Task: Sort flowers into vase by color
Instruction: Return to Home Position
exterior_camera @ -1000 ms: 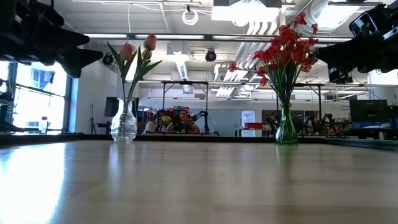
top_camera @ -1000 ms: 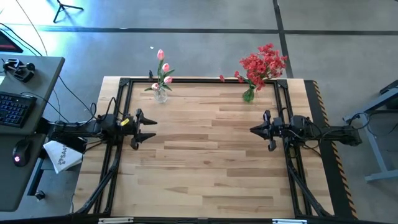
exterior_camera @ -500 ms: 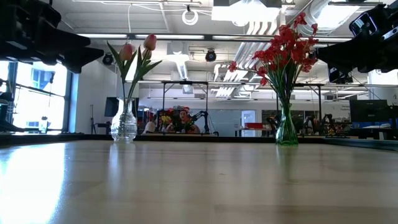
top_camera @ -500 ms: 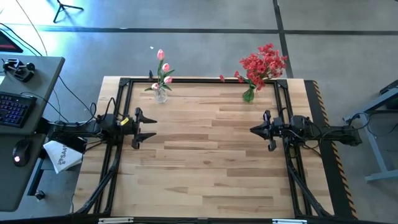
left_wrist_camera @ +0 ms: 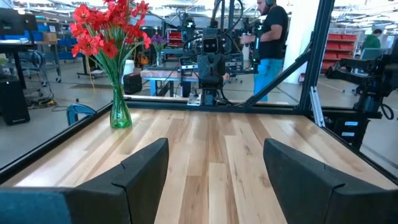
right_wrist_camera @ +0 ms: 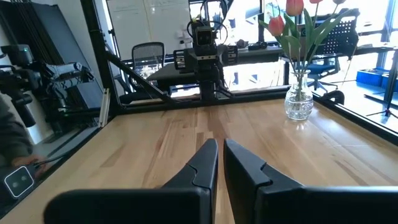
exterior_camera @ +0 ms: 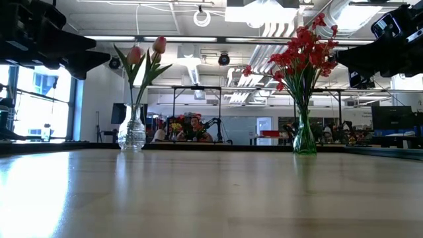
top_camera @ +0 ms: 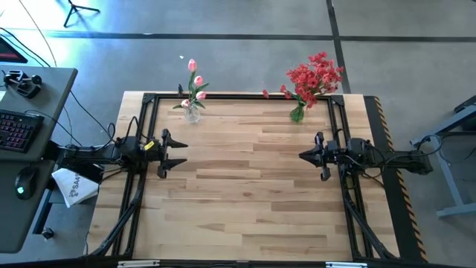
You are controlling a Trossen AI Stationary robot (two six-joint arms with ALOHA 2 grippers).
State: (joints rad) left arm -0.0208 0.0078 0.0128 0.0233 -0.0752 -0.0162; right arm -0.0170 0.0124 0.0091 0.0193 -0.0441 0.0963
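Pink tulip-like flowers (top_camera: pixel 195 80) stand with their stems in a clear glass vase (top_camera: pixel 193 113) at the table's far left; they also show in the low view (exterior_camera: pixel 147 51) and the right wrist view (right_wrist_camera: pixel 292 18). Red blossom flowers (top_camera: pixel 314 77) stand in a green glass vase (top_camera: pixel 297 114) at the far right, also in the low view (exterior_camera: pixel 301 53) and the left wrist view (left_wrist_camera: pixel 106 28). My left gripper (top_camera: pixel 181 153) hovers open and empty at the table's left side. My right gripper (top_camera: pixel 301 155) hovers shut and empty at the right side.
A black metal frame (top_camera: pixel 238 97) runs around the table's edges. The wooden tabletop (top_camera: pixel 245 186) lies between the two grippers. A desk with a keyboard (top_camera: pixel 15 130) and a mouse stands to the left of the table. People show in the room beyond the table (left_wrist_camera: pixel 270 37).
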